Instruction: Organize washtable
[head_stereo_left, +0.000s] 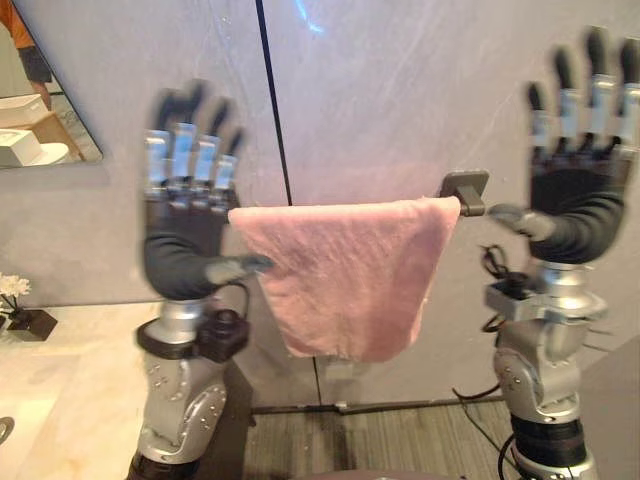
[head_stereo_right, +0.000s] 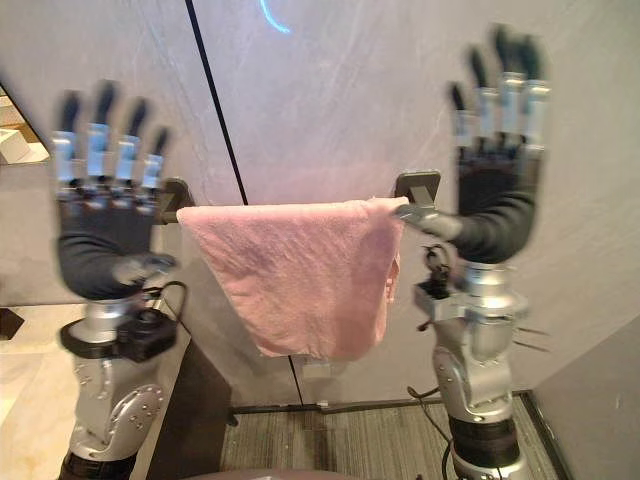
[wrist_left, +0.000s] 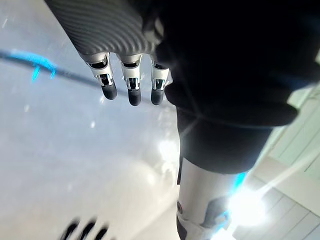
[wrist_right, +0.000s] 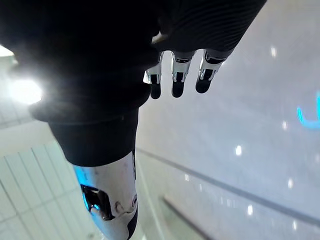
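Observation:
A pink towel hangs folded over a dark wall rail, whose right bracket shows beside the cloth. My left hand is raised to the left of the towel, fingers straight and pointing up, thumb reaching toward the towel's left edge without holding it. My right hand is raised to the right of the rail bracket, fingers straight up, thumb near the bracket. Each wrist view shows that hand's fingers straight with nothing between them.
A beige washtable counter lies at the lower left with a small flower pot at its back. A mirror hangs at the upper left. The grey wall stands behind the towel, with striped floor below.

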